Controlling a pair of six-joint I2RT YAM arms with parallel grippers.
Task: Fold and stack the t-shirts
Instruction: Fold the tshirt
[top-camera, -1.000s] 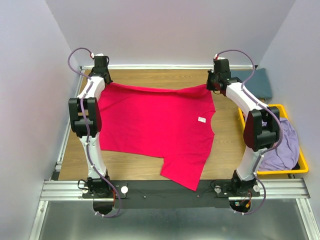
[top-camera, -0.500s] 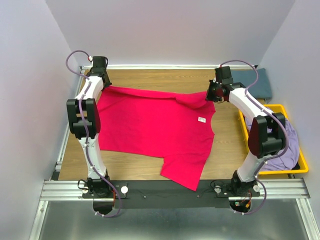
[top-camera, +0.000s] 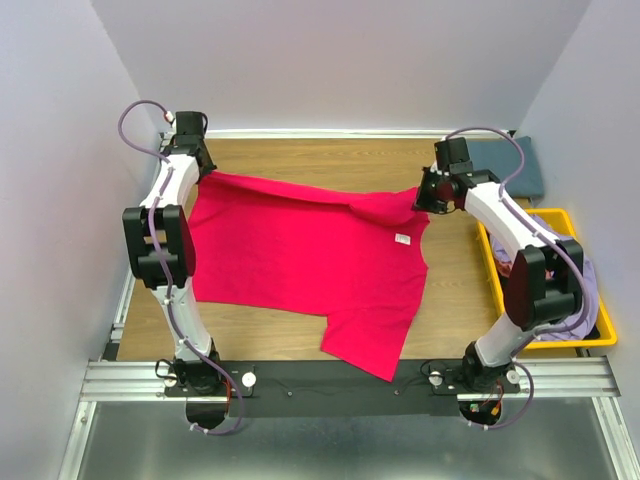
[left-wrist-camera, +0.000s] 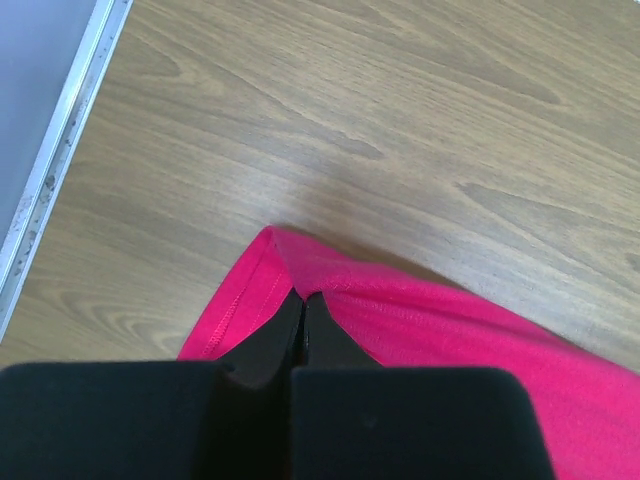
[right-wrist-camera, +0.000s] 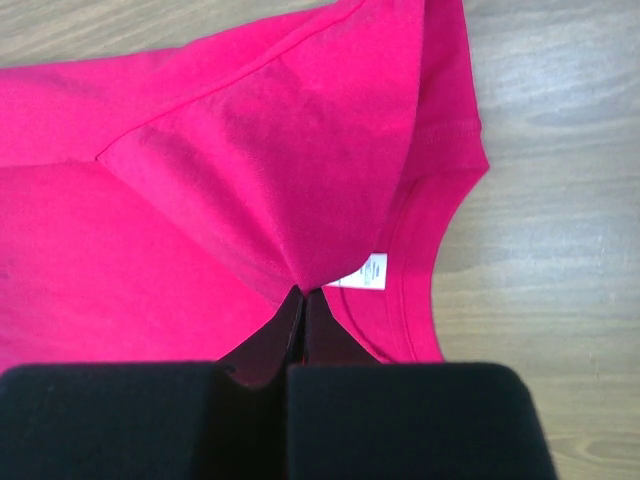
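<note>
Two pinches hold the crimson shirt (top-camera: 300, 260) by its far edge: left fingers (left-wrist-camera: 300, 312) on a corner, open surface (left-wrist-camera: 400, 110) beyond them; right fingers (right-wrist-camera: 303, 298), beside the label (right-wrist-camera: 372, 270), have dragged their fold nearer.

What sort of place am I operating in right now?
Probably a lab robot cell, not a home: a wooden table boxed in by plain walls, an aluminium mounting rail, and a yellow bin holding lavender cloth, right of the crimson t-shirt.

Crimson-pink cloth t-shirt (top-camera: 310, 255) spread on counter (top-camera: 320, 155), far corners lifted; slate blue-grey cloth shirt (top-camera: 528, 172) folded far right; lavender cloth shirt (top-camera: 585, 300) crumpled right.
</note>
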